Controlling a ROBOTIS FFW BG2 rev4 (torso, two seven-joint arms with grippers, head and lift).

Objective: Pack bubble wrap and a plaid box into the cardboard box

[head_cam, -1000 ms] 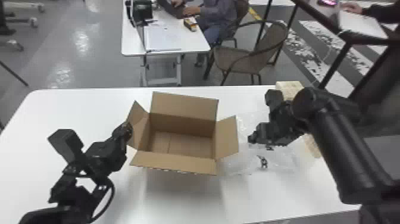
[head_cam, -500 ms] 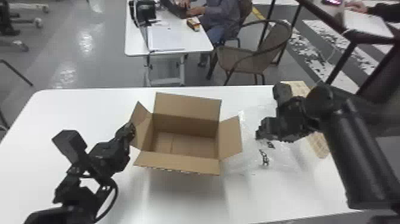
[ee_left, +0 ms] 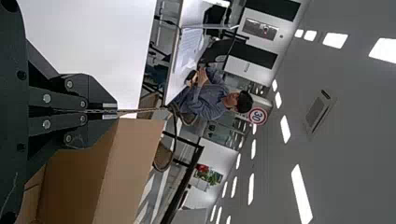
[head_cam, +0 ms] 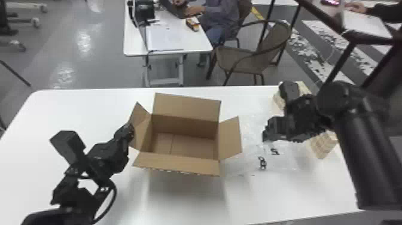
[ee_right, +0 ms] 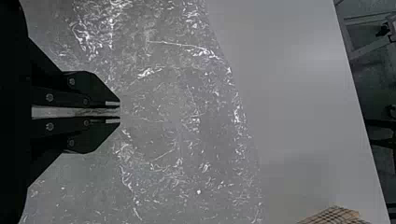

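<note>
From the head, looks forward and down over the counter (head_cam: pixel 89 113). From the left wrist, looks closely past the cardboard box (ee_left: pixel 135 149) toward the ceiling (ee_left: pixel 355 154), sharing that box with the head view; from the right, faces down near the bubble wrap (ee_right: pixel 177 93), likewise shared.

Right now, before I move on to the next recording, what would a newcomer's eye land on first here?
Probably the cardboard box, standing with its flaps spread in the middle of the white table, the left gripper clamped on its left flap. Next, likely, the clear bubble wrap lying to the box's right, with the right gripper at it, and the plaid box partly hidden behind the right arm.
</note>
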